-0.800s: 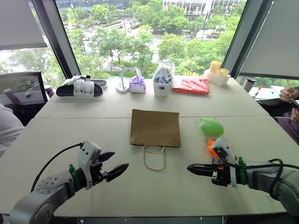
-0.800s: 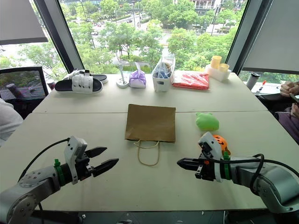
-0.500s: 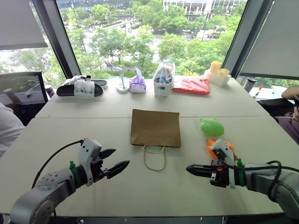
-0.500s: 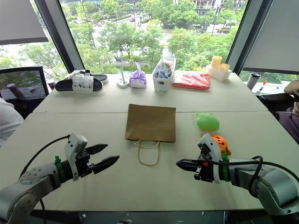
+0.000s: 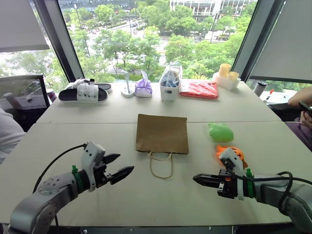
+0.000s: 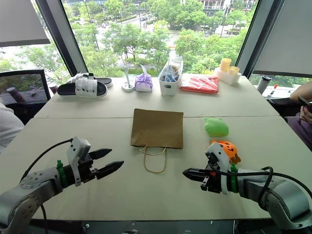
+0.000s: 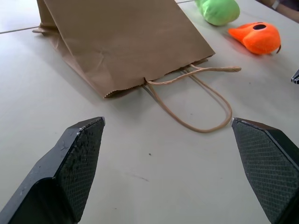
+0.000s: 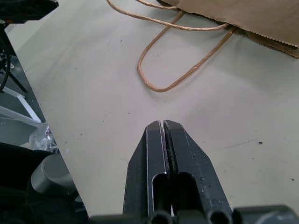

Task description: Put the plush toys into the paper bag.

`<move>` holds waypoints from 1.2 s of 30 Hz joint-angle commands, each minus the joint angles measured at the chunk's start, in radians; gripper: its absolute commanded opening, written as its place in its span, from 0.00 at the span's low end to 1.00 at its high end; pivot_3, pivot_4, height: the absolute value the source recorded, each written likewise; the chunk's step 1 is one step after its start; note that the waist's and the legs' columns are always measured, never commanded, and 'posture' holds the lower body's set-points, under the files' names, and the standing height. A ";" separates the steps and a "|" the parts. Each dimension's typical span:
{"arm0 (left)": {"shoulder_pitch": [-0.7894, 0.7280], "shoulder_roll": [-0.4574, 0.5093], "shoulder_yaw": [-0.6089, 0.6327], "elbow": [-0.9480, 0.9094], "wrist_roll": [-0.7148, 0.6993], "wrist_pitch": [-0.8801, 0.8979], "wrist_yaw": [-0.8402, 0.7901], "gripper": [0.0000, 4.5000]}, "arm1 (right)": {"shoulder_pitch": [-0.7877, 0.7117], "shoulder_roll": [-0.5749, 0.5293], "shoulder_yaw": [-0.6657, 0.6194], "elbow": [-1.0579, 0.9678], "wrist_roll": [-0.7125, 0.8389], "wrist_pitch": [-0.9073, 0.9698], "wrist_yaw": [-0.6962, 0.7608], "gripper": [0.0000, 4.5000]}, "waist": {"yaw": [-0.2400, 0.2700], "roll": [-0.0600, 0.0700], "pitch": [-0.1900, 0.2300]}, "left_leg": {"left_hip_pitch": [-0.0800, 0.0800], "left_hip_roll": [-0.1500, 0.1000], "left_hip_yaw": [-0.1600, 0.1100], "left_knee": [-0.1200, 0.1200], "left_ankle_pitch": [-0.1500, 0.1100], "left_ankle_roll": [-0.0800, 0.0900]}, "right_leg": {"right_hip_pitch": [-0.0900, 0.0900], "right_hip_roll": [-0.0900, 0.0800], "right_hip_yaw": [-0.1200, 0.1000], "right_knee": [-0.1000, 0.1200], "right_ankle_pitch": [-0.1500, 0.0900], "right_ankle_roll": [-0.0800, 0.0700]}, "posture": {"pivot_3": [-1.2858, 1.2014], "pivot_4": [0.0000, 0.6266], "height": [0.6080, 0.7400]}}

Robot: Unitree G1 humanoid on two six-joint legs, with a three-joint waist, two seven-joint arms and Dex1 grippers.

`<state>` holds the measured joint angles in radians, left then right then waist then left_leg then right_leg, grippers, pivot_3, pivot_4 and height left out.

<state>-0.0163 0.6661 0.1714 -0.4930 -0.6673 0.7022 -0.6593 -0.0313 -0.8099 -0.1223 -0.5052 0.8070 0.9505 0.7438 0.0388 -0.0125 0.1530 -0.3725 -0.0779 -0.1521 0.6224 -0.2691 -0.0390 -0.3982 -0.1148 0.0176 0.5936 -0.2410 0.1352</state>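
Note:
The brown paper bag [image 5: 162,133] lies flat at the table's middle, its twine handles [image 5: 161,165] pointing toward me. To its right rest the plush toys: a light green blob [image 5: 220,132] and, nearer me, an orange pumpkin-like one [image 6: 225,149]. My left gripper [image 5: 120,167] hovers open over the table, left of the handles, with nothing between its fingers. My right gripper [image 5: 196,179] is shut and empty, right of the handles, its wrist just in front of the orange toy. The left wrist view shows the bag [image 7: 121,42], the green toy [image 7: 218,10] and the orange toy [image 7: 258,37].
Along the far edge stand black-and-white slippers [image 5: 84,92], a purple pouch [image 5: 143,87], a clear bag with blue contents [image 5: 170,83], a red packet [image 5: 199,89] and yellow cups [image 5: 226,75]. A person's arm [image 5: 300,97] shows at the far right.
Both arms have barely moved; the right gripper has sunk slightly toward me. The person's arm at the far right has shifted.

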 commanded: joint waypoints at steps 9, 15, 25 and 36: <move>-0.353 0.053 -0.306 0.256 0.375 -0.441 -0.264 0.99 | -0.031 0.026 -0.001 -0.013 -0.011 -0.020 -0.019 0.00 | 0.003 0.000 0.000 | -0.001 -0.001 0.001 0.000 0.000 0.000 | 0.000 0.000 0.000 -0.001 0.000 0.000 | 0.52 0.24 1.00; -0.502 -0.066 -0.465 0.520 0.527 -0.706 -0.354 0.99 | -0.014 0.061 -0.008 -0.037 -0.017 -0.022 -0.065 0.00 | -0.002 0.000 0.000 | 0.000 -0.001 0.005 -0.001 0.000 0.000 | -0.002 0.000 0.001 -0.001 0.002 0.004 | 0.52 0.24 1.00; -0.621 -0.198 -0.456 0.745 0.507 -0.824 -0.448 0.47 | 0.004 0.124 0.019 -0.083 -0.028 -0.029 -0.139 0.00 | -0.001 -0.001 0.000 | 0.000 -0.001 0.004 0.000 0.000 0.001 | -0.003 0.000 0.001 0.000 0.003 0.005 | 0.52 0.24 1.00; -0.714 -0.296 -0.327 0.747 0.387 -0.546 -0.331 0.01 | -0.144 0.299 0.158 0.001 -0.174 -0.130 -0.254 0.00 | -0.009 -0.001 0.000 | 0.000 -0.002 0.003 0.004 0.000 0.001 | -0.002 0.001 0.000 0.003 0.003 0.005 | 0.52 0.24 1.00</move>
<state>-0.6951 0.3799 -0.2136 0.3044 -0.2142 0.0759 -1.0234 -0.1563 -0.5256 0.0239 -0.5121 0.6685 0.8592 0.5121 0.0299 -0.0134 0.1531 -0.3725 -0.0796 -0.1490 0.6263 -0.2691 -0.0383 -0.3995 -0.1135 0.0179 0.5962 -0.2379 0.1404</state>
